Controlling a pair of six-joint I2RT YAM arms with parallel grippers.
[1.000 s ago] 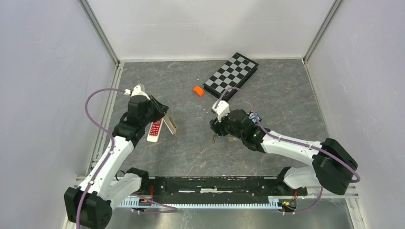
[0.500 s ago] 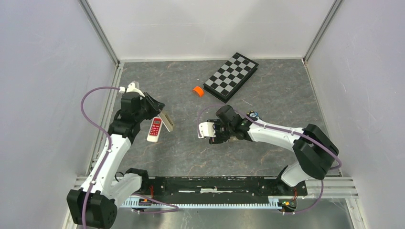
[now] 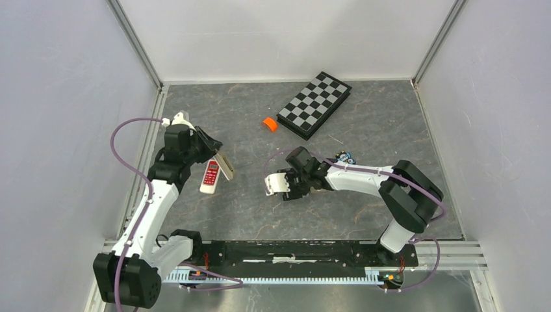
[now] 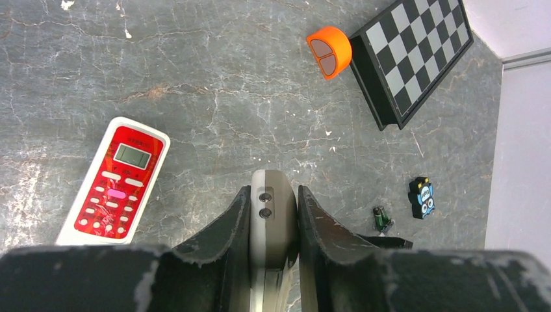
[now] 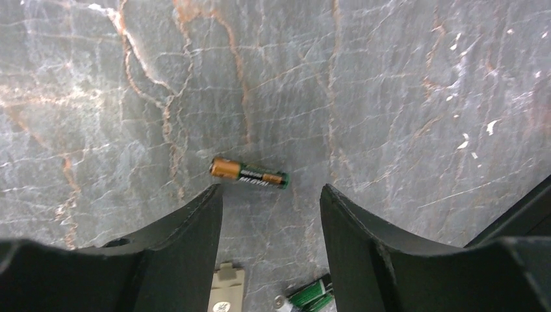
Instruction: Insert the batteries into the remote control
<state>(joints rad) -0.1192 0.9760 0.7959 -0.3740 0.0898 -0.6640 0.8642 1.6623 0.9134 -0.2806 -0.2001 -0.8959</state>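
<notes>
- Your right tool (image 5: 270, 190) hung over the surface (image 5: 390, 97), jaws spread, nothing between them.
- One battery (image 5: 249, 173) lay flat just ahead of the fingertips, coppery end close to the left-hand finger (image 5: 195, 221). It was not yet inside the gap.
- More green cells (image 5: 310, 296) and a beige piece (image 5: 225, 294) lay under the wrist, at the bottom of that view.
- Your left tool (image 4: 273, 198) was pinching a grey slab (image 4: 273, 224), which I took for the remote to be loaded. In the top view it was held tilted, off the surface.
- A red remote (image 4: 114, 182) lay face up just beside it, untouched.
- Risks as I judged them:
  - The battery lay along the closing line, so your jaws would meet its two ends. That hold is slippery, and the cell could pop out or spin.
  - It sat off-centre toward one finger. That finger would touch first and could roll the cell away.
  - Dropping too low would scrape the tips on the stone.
  - The spare cells and beige piece under the wrist could get swept aside.
  - I couldn't see the slab's compartment, so neither polarity nor the open side could be checked.
  - Pressing a cell in might pivot the slab in its pinch.
</notes>
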